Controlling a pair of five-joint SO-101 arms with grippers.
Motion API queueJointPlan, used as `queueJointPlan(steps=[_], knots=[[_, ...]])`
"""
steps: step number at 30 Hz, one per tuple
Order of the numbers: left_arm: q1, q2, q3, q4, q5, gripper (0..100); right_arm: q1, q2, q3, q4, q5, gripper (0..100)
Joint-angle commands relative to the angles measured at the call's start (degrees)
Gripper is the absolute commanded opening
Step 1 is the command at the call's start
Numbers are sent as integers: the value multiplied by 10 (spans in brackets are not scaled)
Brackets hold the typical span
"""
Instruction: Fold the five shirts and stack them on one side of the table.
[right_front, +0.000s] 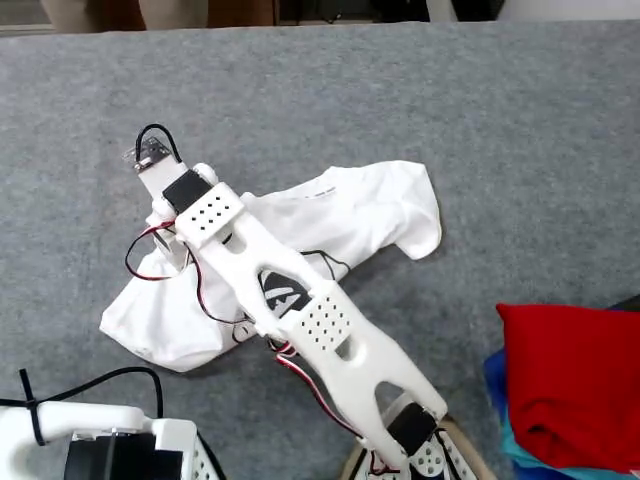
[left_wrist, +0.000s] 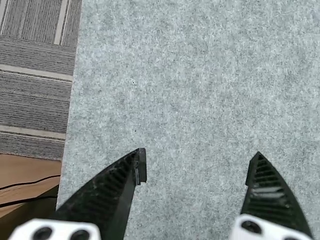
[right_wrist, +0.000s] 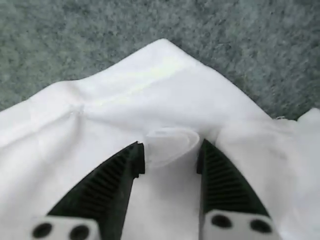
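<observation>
Right wrist view tells me the most from where I stand: the right gripper (right_wrist: 170, 152) has its two black fingers closing on a raised pucker of the white shirt (right_wrist: 150, 95), that fold not yet pinched between them. The cloth falls away loose on both sides.

The shirt is a crumpled heap left of the table's (right_front: 420, 90) middle. Its long axis runs on a slant from the near-left corner up toward the far-right. The right arm reaches across it on the opposite slant, from the near edge to the shirt's left part, so most of the cloth trails off toward the right edge (and partly under the arm itself).

The left gripper (left_wrist: 197, 165) hangs with its fingers spread wide over bare grey felt close to a table edge, holding nothing. Its arm sits at the near-left corner, close to the low end of the shirt.

The pile of folded shirts (right_front: 570, 390), red on top, lies against the right edge near the near-right corner, well apart from the white one. My guess is that the shirt needs spreading flat along its long axis before any fold. Neither arm has a hold on it for that yet.
</observation>
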Motion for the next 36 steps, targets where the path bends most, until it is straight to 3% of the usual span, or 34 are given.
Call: queueJointPlan(steps=[1,10,22,28,36], knots=[[-1,-7,-9,-8,-3,325,9,-3,-32,-11,7,87],[-1,-7,-9,-8,-3,325,10,-5,-48,-10,7,5],[17,-7,-8,-6,-3,325,74,-13,-337,-9,7,5],[112,0,-2,46,-55,325,124,-71,-331,-10,7,5],[328,0,-6,101,-73,324,192,-131,-331,-10,3,5]])
